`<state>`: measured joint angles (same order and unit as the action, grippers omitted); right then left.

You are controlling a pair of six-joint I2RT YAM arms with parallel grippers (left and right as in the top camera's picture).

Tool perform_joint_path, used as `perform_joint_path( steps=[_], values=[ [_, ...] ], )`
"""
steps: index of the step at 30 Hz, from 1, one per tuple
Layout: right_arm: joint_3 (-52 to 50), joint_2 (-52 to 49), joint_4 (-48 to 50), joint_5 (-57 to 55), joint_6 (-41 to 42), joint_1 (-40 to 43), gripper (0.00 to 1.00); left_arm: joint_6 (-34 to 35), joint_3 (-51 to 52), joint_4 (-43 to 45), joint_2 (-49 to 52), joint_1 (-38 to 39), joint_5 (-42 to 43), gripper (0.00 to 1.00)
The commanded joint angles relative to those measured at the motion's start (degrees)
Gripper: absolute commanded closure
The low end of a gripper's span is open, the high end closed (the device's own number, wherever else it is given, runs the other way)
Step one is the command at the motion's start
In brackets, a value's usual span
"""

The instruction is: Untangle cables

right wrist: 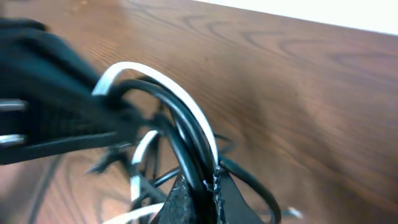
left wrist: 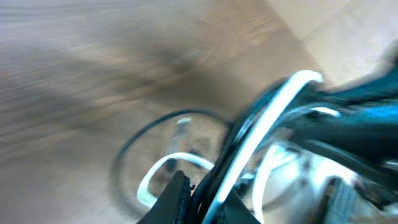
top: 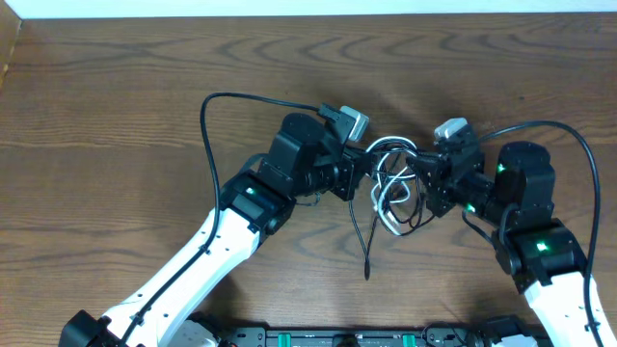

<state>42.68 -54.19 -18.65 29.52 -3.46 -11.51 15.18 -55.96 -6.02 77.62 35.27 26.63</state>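
The cables (top: pixel 395 188) are a small knot of thin black and white cords hanging between my two grippers at mid table; one black end trails toward the front edge (top: pixel 366 270). My left gripper (top: pixel 366 166) holds the bundle's left side. In the blurred left wrist view its jaws (left wrist: pixel 208 202) are slightly open around a black and a white strand (left wrist: pixel 249 149). My right gripper (top: pixel 427 178) holds the right side. In the right wrist view it (right wrist: pixel 202 193) is shut on black and white strands (right wrist: pixel 193 118) that arch up and left toward the other gripper.
The wooden table (top: pixel 116 96) spreads out on all sides, with a pale wall strip along its far edge. Thick black arm cables (top: pixel 207 106) (top: pixel 578 145) loop over the left arm and the right arm. A black rail (top: pixel 347 337) lies at the front edge.
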Motion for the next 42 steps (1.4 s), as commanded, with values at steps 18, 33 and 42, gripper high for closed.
perform_joint_path(
  steps=[18,33,42],
  values=[
    [0.61,7.8,-0.37,2.21,0.85,0.22,0.99,-0.37,-0.5,-4.46,-0.02,-0.55,-17.31,0.68],
    [0.61,7.45,-4.11,-1.73,-1.99,0.22,0.99,-8.0,-0.52,1.36,-0.22,-0.59,-14.97,0.02],
    [0.61,3.98,-2.69,-3.02,-1.99,0.22,0.99,-16.5,-0.52,1.99,-0.2,-0.59,18.12,0.02]
  ],
)
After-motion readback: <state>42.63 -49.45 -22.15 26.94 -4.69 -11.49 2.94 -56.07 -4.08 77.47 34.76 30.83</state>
